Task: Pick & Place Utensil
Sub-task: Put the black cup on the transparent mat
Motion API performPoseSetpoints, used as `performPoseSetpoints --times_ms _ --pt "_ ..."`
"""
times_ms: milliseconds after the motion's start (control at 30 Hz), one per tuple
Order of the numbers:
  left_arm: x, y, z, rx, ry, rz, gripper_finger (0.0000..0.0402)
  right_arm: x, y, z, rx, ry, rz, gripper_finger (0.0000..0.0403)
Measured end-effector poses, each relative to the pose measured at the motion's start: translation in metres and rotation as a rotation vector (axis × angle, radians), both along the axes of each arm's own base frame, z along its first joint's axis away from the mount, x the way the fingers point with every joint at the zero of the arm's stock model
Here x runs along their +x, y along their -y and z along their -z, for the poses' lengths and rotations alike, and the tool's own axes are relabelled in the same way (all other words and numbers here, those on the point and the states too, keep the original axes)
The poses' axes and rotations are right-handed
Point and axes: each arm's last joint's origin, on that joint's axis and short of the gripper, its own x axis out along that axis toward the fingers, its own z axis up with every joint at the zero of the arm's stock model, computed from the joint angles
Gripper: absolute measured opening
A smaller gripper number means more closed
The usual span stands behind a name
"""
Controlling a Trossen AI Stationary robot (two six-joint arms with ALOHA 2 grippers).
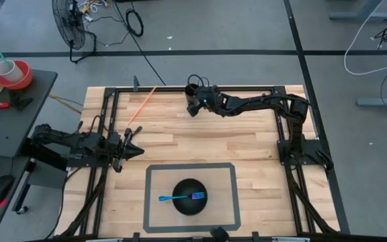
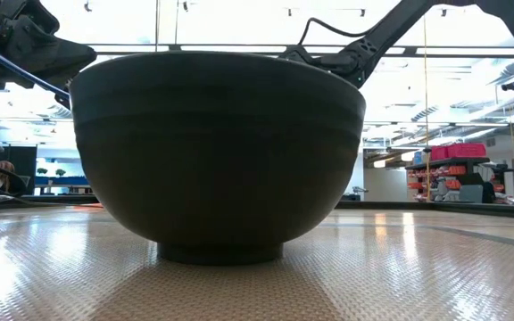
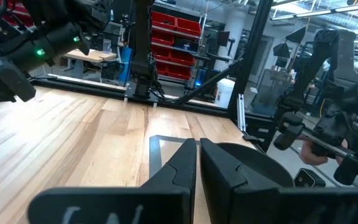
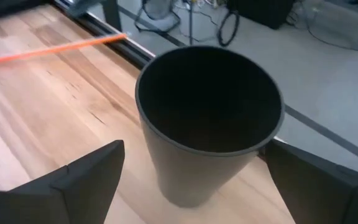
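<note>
A blue metal fork (image 1: 180, 197) lies in the black bowl (image 1: 189, 205); light, stiff, best grasped mid-handle. Right gripper (image 4: 191, 180) spread around a dark cup (image 4: 207, 118) beyond the bowl; left gripper (image 1: 134, 150) clenched, empty.

Matt dark bowl (image 2: 217, 152), matt dark cup (image 4: 207, 118), smooth pale wood table (image 1: 247, 148)

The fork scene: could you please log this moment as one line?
fork: in bowl | left gripper: shut, empty | right gripper: open around cup
</note>
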Motion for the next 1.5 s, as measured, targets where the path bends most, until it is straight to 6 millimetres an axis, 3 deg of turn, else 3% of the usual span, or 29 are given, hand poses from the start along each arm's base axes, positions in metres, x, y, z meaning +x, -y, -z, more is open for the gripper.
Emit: performPoseSetpoints --times_ms 433,733,1200,1500 --pt "0.000 0.000 0.000 0.000 0.000 0.000 0.0026 -0.003 0.020 -0.001 -0.036 0.016 -0.088 0.0391" --pt "0.000 0.000 0.000 0.000 -0.001 0.001 0.0025 0.006 0.027 0.017 -0.071 0.044 -0.167 0.0391" --pt "0.000 0.000 0.000 0.000 0.000 0.000 0.0025 0.007 0.033 0.007 -0.140 0.119 -0.183 0.0391" --pt "0.000 0.000 0.000 0.000 0.000 -0.001 0.0025 0.009 0.038 0.014 -0.145 0.145 -0.195 0.0391"
